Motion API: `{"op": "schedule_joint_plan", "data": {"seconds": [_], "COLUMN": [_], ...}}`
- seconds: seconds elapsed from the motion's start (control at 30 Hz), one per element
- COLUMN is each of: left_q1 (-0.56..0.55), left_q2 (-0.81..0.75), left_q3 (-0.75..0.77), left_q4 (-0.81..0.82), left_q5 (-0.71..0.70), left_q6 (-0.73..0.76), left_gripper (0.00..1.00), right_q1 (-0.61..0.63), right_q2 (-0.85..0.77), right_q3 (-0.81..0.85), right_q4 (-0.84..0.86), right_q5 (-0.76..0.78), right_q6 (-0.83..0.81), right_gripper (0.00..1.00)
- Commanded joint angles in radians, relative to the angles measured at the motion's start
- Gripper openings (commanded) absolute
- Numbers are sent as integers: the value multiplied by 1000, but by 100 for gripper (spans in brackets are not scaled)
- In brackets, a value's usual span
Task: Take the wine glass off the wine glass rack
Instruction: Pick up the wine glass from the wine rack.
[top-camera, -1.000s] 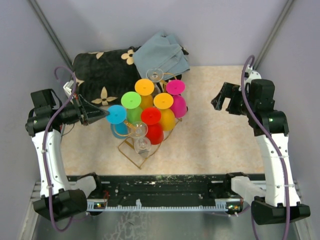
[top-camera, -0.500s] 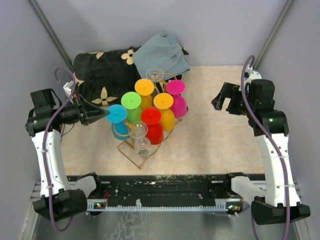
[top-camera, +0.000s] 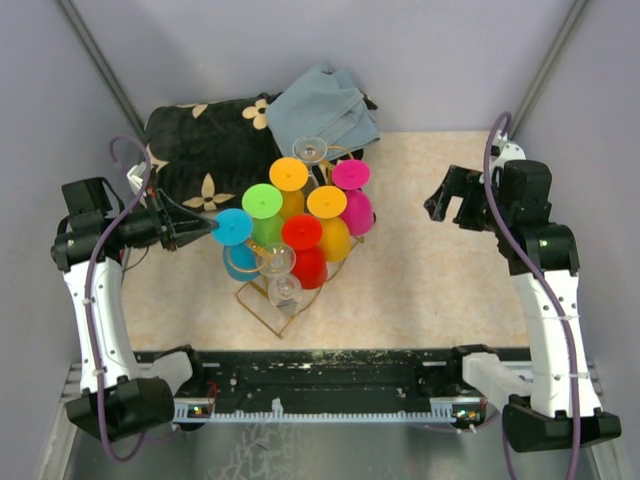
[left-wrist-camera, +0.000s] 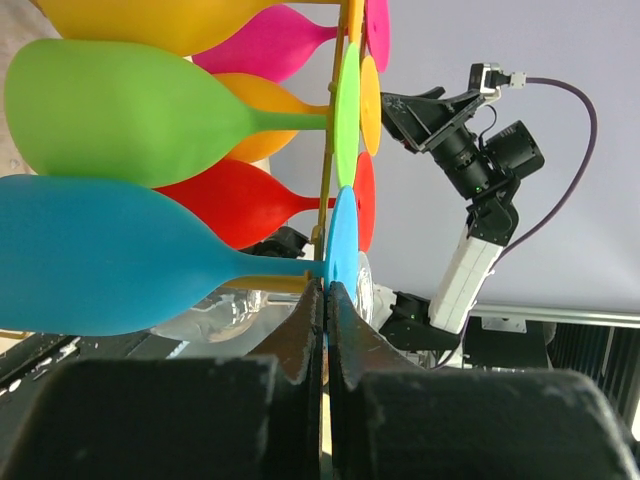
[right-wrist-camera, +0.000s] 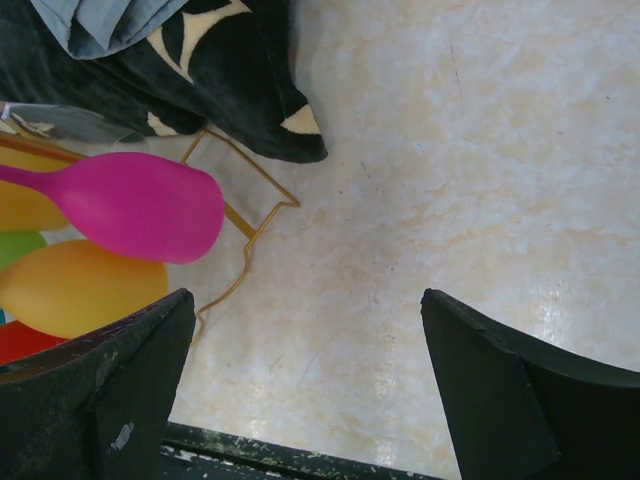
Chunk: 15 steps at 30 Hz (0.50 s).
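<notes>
Left claw (left-wrist-camera: 325, 290): pinched on foot rim of blue wine glass (left-wrist-camera: 110, 255), which hung inverted at wine glass rack (top-camera: 255, 300) left side | Right claw (right-wrist-camera: 305, 300): spread, idle | Step required a level outward slide along the wire.

Rack (left-wrist-camera: 330, 170): thin gold wire.

Opaque glasses, one flat colour each, no pattern:
- blue glass (top-camera: 232, 228)
- green glass (top-camera: 263, 200)
- orange glass (top-camera: 289, 174)
- yellow glass (top-camera: 327, 202)
- red glass (top-camera: 302, 232)
- magenta glass (top-camera: 351, 175)

Clear glasses (top-camera: 275, 259): colourless, see-through.

Dark cloth (top-camera: 205, 150): black, scattered cream flowers with pointed petals.

Second cloth (top-camera: 325, 105): plain dusty grey-blue.

Table (top-camera: 440, 280): beige, faintly marbled with paler cream veining; glossy patches in the right wrist view.

Walls (top-camera: 300, 40): pale lilac-grey, plain.

Arms (top-camera: 545, 310): white shells, black joints.

Cables (top-camera: 492, 160): purple.

Left gripper (top-camera: 212, 229) and right gripper (top-camera: 447, 212): matt black.
</notes>
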Motion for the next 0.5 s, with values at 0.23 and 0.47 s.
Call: {"op": "schedule_joint_plan", "data": {"seconds": [0.23, 0.47], "left_q1": [23, 31], "left_q2": [34, 49], "left_q3": [44, 62], "left_q4": [-11, -13], "left_q5": [-2, 0], "left_q6": [-14, -20], "left_gripper": [0, 0], "right_q1": [-7, -7], "right_q2": [-13, -9], "right_q3": [1, 0], "right_q4": [29, 31], "right_q5": [8, 15], "right_q6": [-10, -13], "right_gripper": [95, 95]}}
